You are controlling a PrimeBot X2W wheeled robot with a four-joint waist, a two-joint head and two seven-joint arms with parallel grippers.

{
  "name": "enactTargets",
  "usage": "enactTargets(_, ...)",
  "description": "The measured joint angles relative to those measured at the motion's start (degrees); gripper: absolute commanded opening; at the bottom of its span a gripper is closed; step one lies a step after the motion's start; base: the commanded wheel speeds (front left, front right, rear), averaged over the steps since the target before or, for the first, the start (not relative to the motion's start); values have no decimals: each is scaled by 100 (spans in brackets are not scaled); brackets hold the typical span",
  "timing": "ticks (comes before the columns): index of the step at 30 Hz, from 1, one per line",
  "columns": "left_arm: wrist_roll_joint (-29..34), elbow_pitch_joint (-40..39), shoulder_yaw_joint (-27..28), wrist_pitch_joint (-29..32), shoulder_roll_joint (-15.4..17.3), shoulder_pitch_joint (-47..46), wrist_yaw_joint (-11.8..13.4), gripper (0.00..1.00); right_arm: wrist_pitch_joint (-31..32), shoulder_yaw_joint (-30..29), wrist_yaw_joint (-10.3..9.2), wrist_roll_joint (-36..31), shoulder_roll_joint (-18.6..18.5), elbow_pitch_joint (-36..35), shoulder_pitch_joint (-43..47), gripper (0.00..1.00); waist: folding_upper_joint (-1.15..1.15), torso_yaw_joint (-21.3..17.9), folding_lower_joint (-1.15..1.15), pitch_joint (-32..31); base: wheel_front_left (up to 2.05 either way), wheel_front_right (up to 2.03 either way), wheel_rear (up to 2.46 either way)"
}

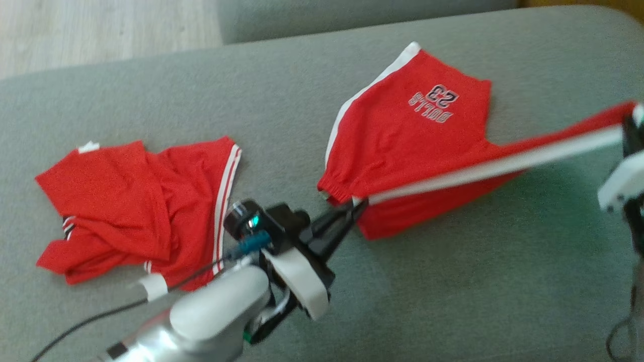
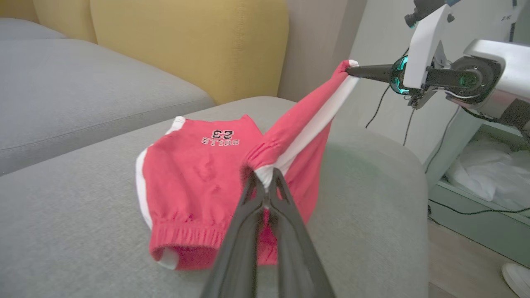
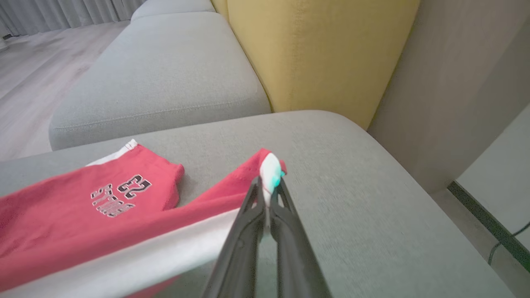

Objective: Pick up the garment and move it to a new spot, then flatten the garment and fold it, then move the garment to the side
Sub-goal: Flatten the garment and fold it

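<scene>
Starting at the left of the head view, what is to be noted? (Operator)

A second red garment (image 1: 136, 201) is found crumpled on the grey cushion (image 1: 453, 311), well apart from the work and not gripped. (Inspector)

And at centre? (Operator)

The left gripper (image 1: 358, 203) is seen fully closed on what appears to be the waistband corner of the red shorts (image 1: 412, 136), at the white side stripe. (Inspector)

Where are the shorts located? (Operator)

The main body is laid on the cushion at upper centre, printed number uppermost. The striped edge is lifted clear and drawn taut to the right edge of the frame, where the right gripper (image 1: 630, 125) is clamped shut on the far end of the stripe. (Inspector)

Why is it held so? (Operator)

Two-corner tension is judged to be applied so that the fabric can be flattened before folding. (Inspector)

Obstructions? (Operator)

A yellow backrest (image 2: 186, 45) is set beyond the cushion, and cables (image 2: 374, 107) hang behind the right arm; neither is judged to be in the way. The second garment should be avoided when a side spot is chosen. (Inspector)
</scene>
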Motion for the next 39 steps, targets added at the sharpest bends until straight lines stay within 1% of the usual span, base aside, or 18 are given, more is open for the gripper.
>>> enactTargets(4,-16,48,112,-1,-3,-239,27,0,-48,54,0,-213,60,44,-532,0,0,162,0,215,0,0,0)
enactTargets(8,-16,130,189,0,-25,-397,26,0,-167,158,0,-439,71,348,-995,0,0,330,0,432,0,0,0)
enactTargets(17,-16,354,222,5,-175,-781,-9,0,-566,614,0,-844,44,1385,-2214,0,0,697,0,959,0,0,0)
enactTargets(18,-16,354,222,5,-175,-781,-9,0,-566,614,0,-844,44,1385,-2214,0,0,697,0,959,0,0,0)
enactTargets(21,-7,425,221,2,-235,-861,-16,0,-728,697,0,-990,26,1782,-2588,0,0,830,0,1127,0,0,0)
enactTargets(23,8,468,219,-1,-288,-916,-64,0,-840,740,0,-1091,5,2065,-2783,0,0,920,0,1227,0,0,0)
enactTargets(26,15,520,210,-9,-371,-1006,-71,0,-991,761,0,-1220,-55,2462,-3027,0,0,1046,0,1368,0,0,0)
enactTargets(27,37,544,204,-10,-400,-1041,-114,0,-1038,760,0,-1263,-79,2585,-3097,0,0,1087,0,1413,0,0,0)
enactTargets(32,113,669,147,-18,-534,-1179,-165,0,-1213,747,0,-1437,-163,3159,-3445,0,0,1255,0,1595,0,0,0)
enactTargets(33,112,697,138,-26,-559,-1195,-165,0,-1227,748,0,-1471,-172,3271,-3501,90,0,1283,0,1619,0,0,0)
enactTargets(34,112,731,127,-24,-579,-1205,-167,0,-1267,737,0,-1504,-174,3368,-3541,100,0,1306,0,1636,0,0,0)
enactTargets(35,111,766,119,-15,-602,-1206,-167,29,-1274,724,0,-1504,-172,3483,-3582,100,0,1326,0,1649,0,0,0)
enactTargets(36,110,800,109,0,-616,-1206,-167,84,-1327,712,0,-1503,-174,3572,-3605,100,0,1340,0,1658,0,0,0)
enactTargets(37,110,835,103,-1,-631,-1206,-166,100,-1390,695,0,-1502,-172,3662,-3621,100,0,1350,0,1661,0,0,0)
enactTargets(39,109,896,105,-2,-642,-1206,-160,100,-1538,650,0,-1430,-166,3836,-3654,100,0,1354,0,1640,0,0,0)
